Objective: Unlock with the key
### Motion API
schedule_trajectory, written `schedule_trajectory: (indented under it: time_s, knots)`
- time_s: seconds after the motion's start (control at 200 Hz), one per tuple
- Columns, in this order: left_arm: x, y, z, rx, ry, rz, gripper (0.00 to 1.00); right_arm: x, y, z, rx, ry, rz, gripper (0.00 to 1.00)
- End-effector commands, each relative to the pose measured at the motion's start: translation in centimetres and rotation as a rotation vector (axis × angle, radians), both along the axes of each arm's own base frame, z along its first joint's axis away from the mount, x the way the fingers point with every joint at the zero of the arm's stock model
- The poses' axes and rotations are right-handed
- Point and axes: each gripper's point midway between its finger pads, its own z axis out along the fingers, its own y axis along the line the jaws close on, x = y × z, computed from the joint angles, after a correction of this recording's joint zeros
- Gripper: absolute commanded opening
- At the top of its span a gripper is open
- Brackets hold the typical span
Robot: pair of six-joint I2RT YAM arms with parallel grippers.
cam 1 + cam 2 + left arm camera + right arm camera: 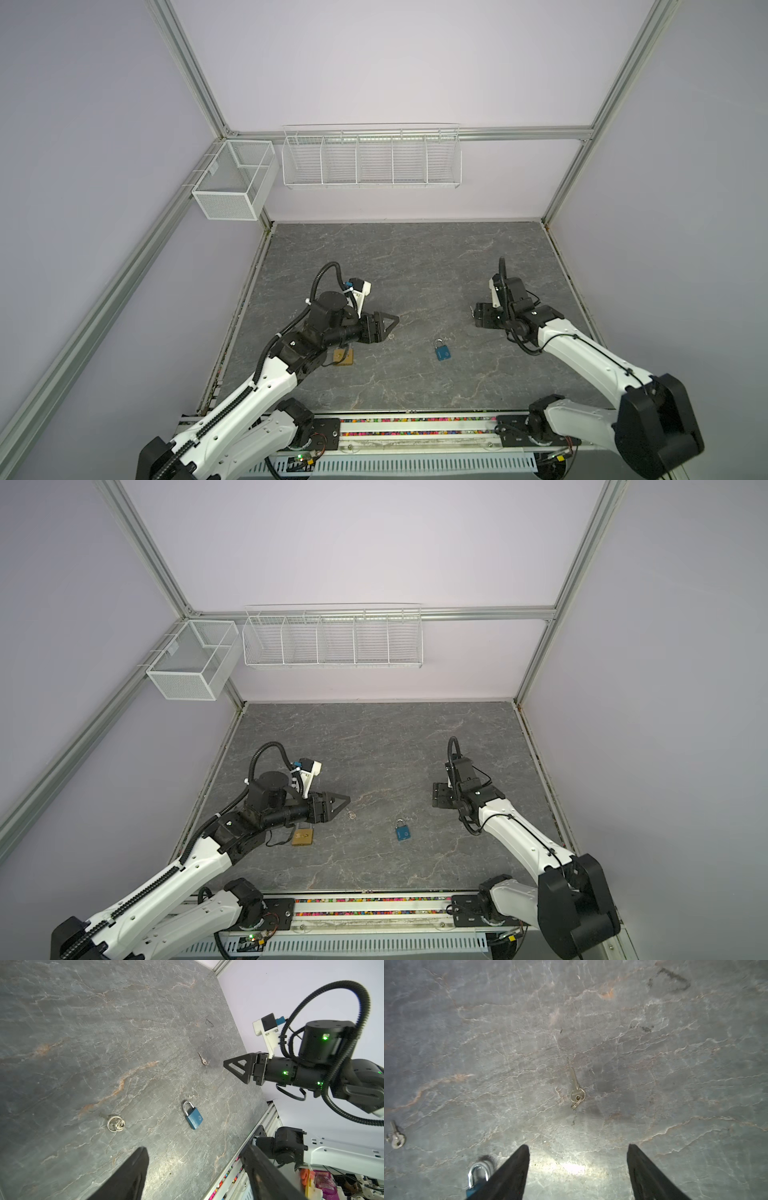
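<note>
While both pairs of jaws stand apart, empty, the brass padlock (pixel 347 360) lies half hidden — under the left arm (pixel 266 386).

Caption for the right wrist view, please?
Right gripper open over the table, a ringed key ahead of it, blue padlock beside it.

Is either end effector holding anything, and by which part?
Nothing is held: the left end effector and right end effector are both open and empty.

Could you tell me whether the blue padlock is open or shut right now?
Shut: the blue padlock lies flat on the table, and both legs of its shackle run into the body.
</note>
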Motion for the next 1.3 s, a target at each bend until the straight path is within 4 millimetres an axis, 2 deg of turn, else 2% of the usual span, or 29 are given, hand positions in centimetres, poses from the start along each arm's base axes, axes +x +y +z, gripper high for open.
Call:
schedule_trajectory:
  time_s: [0.0,0.09,0.205,0.495,0.97,1.195,1.295]
  knots:
    - [1.0,-0.1,1.0,-0.082,-0.01,0.08,0.72,1.1,0.7,-1.2,0.03,0.032,-0.047,0.65]
    - [0.9,-0.2,0.6,-0.077,0.001,0.076,0.67,1.8,1.3,-2.1,0.038,0.058,-0.057,0.53]
    - [0.6,-1.0,0.3,-0.09,0.012,0.052,0.61,2.7,1.7,-2.9,0.055,0.066,-0.072,0.45]
    - [0.7,-1.6,-0.1,-0.094,0.016,0.05,0.55,4.0,1.3,-3.6,0.008,0.084,-0.121,0.32]
    - [1.3,-3.2,-0.5,-0.117,0.029,0.037,0.55,3.5,1.2,-4.6,-0.007,0.129,-0.135,0.28]
    - [1.2,-3.7,-0.8,-0.115,0.034,0.035,0.56,3.7,1.5,-5.1,-0.016,0.146,-0.137,0.24]
    - [1.3,-3.7,-0.9,-0.115,0.036,0.039,0.56,3.8,1.6,-5.1,-0.017,0.148,-0.136,0.18]
